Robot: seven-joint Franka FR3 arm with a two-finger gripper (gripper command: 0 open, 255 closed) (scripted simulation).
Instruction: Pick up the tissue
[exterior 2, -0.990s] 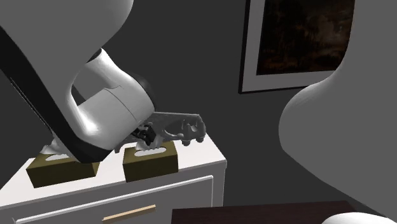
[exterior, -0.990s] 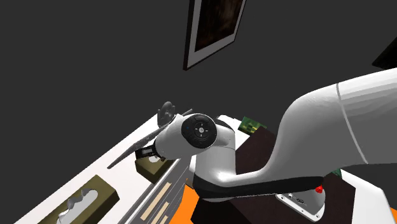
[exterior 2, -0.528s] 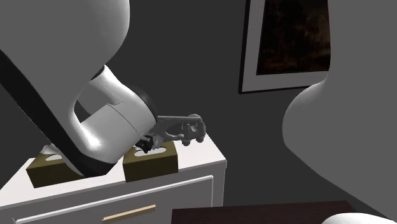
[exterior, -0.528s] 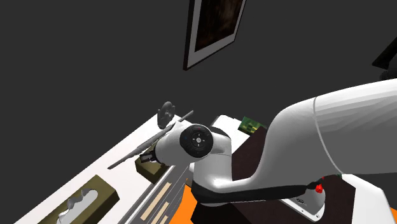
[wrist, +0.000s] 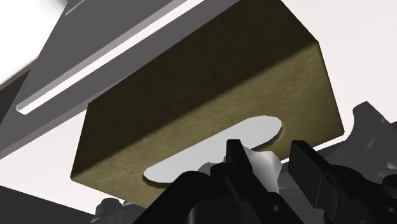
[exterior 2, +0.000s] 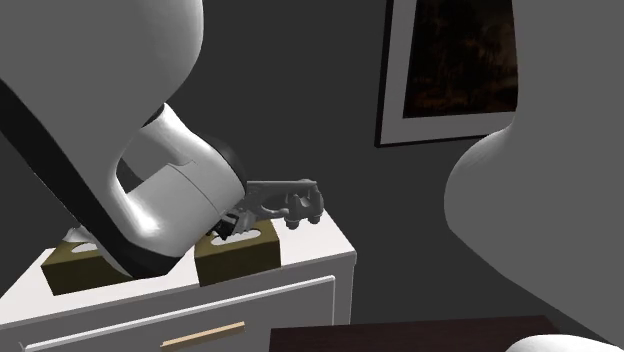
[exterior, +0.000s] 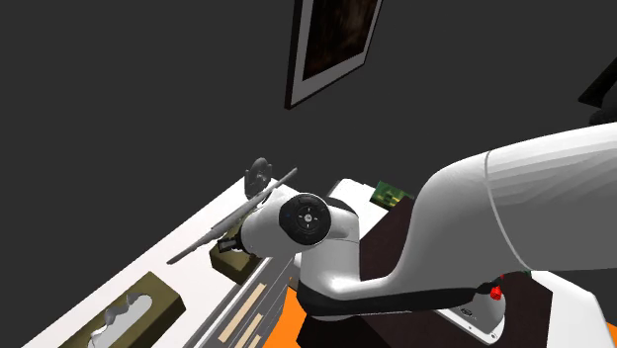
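Just above the olive-brown tissue box (wrist: pixel 191 95), gripper (wrist: pixel 266 149) nearly closed, pinching the white tissue (wrist: pixel 261 164)

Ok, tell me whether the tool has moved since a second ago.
Yes. In the second exterior view the tool has come down, closer to the top of the olive tissue box on the white cabinet.

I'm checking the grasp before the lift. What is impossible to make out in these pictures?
Tissue: wrist view, the gripper hides its base.
Box: shoulder view, the arm covers most of it.
Second box: second exterior view, the arm hides one end.
Grey ornament: second exterior view, the arm hides one end; what it is I cannot tell.
Picture: the top edge cuts it off in both exterior views.
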